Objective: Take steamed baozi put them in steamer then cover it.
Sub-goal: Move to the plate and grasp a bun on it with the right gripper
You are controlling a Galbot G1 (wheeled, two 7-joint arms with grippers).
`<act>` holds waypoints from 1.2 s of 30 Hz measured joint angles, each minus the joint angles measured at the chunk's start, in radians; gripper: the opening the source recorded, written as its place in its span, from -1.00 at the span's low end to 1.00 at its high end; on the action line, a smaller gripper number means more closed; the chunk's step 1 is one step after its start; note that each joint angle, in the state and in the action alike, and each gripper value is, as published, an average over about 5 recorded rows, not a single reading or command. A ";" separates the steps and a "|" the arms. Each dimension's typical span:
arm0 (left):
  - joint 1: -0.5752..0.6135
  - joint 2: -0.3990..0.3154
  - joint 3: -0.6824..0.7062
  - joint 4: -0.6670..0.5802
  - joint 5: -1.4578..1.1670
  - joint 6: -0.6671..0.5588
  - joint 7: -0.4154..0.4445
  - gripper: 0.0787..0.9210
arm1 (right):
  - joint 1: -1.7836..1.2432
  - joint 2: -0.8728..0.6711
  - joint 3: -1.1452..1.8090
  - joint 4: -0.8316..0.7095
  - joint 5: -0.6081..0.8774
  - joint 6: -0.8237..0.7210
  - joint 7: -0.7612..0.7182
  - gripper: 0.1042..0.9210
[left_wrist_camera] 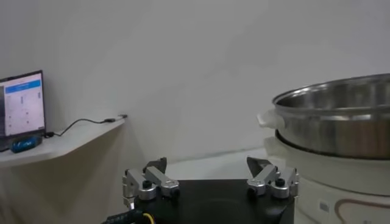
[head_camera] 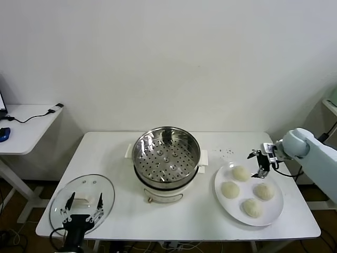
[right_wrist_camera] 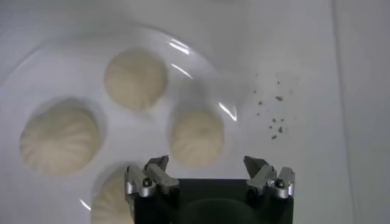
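Observation:
Several cream-white baozi lie on a white plate (head_camera: 274, 211) at the table's right; the farthest one (head_camera: 240, 173) is nearest my right gripper (head_camera: 261, 168). That gripper hangs open just above the plate's far edge, holding nothing. In the right wrist view, one baozi (right_wrist_camera: 196, 137) lies just ahead of the open right gripper (right_wrist_camera: 207, 167), with others (right_wrist_camera: 135, 79) around it. The steel steamer (head_camera: 166, 158) stands uncovered mid-table, its perforated tray bare. The glass cover (head_camera: 89, 184) lies flat at the front left. My left gripper (head_camera: 85, 200) waits open over it, facing the back wall.
Dark crumbs (head_camera: 227, 153) speckle the table between steamer and plate. A side desk (head_camera: 26, 126) with a cable and a blue mouse (head_camera: 4, 134) stands to the left, with a lit screen (left_wrist_camera: 21, 103) on it. The plate nearly reaches the table's front right edge.

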State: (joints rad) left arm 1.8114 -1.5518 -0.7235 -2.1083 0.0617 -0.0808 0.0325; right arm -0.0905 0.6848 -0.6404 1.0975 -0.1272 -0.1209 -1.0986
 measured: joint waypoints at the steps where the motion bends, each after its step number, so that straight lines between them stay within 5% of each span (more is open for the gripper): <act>1: 0.001 0.000 -0.001 0.001 0.000 -0.001 0.000 0.77 | 0.010 0.009 -0.015 -0.011 0.001 -0.001 -0.001 0.76; 20: -0.005 0.000 -0.025 0.019 -0.011 -0.001 -0.002 0.77 | 0.058 0.131 -0.128 -0.141 -0.009 -0.004 -0.007 0.75; 28: -0.008 0.000 -0.026 0.017 -0.016 0.004 -0.002 0.77 | 0.066 0.141 -0.138 -0.154 -0.016 0.002 -0.010 0.48; 36: -0.014 -0.002 -0.024 0.017 -0.018 0.008 -0.003 0.77 | 0.083 0.141 -0.145 -0.160 -0.010 0.014 -0.013 0.43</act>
State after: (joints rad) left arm 1.7970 -1.5540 -0.7474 -2.0913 0.0436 -0.0730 0.0300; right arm -0.0072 0.8258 -0.7853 0.9379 -0.1370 -0.1068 -1.1117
